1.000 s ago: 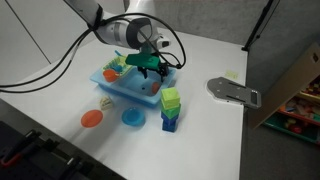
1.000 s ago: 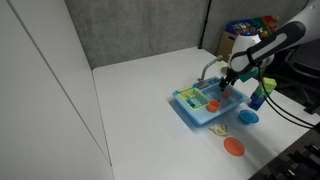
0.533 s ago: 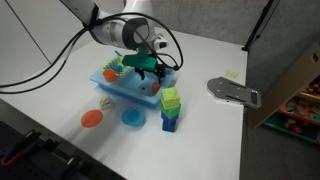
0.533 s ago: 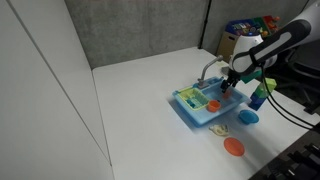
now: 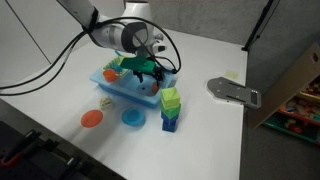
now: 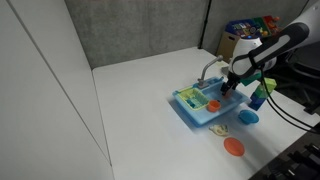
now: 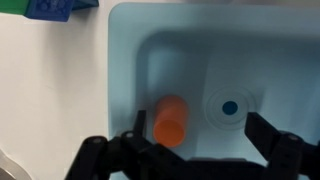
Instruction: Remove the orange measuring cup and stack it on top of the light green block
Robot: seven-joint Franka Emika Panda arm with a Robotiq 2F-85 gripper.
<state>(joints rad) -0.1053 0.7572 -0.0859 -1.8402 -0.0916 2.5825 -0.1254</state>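
Observation:
The orange measuring cup lies on its side in the basin of the light blue toy sink, left of the drain; it also shows in an exterior view. My gripper is open just above the basin, with the cup next to its left finger and no contact visible. It hovers over the sink in both exterior views. The light green block sits on top of a green block beside the sink, and this stack also shows behind the arm.
An orange disc plate and a blue bowl lie on the white table in front of the sink. Other toy pieces sit in the sink's far side. A grey metal object lies to the right, near the table edge.
The arm has shifted slightly over the sink. The cup and the blocks have not moved.

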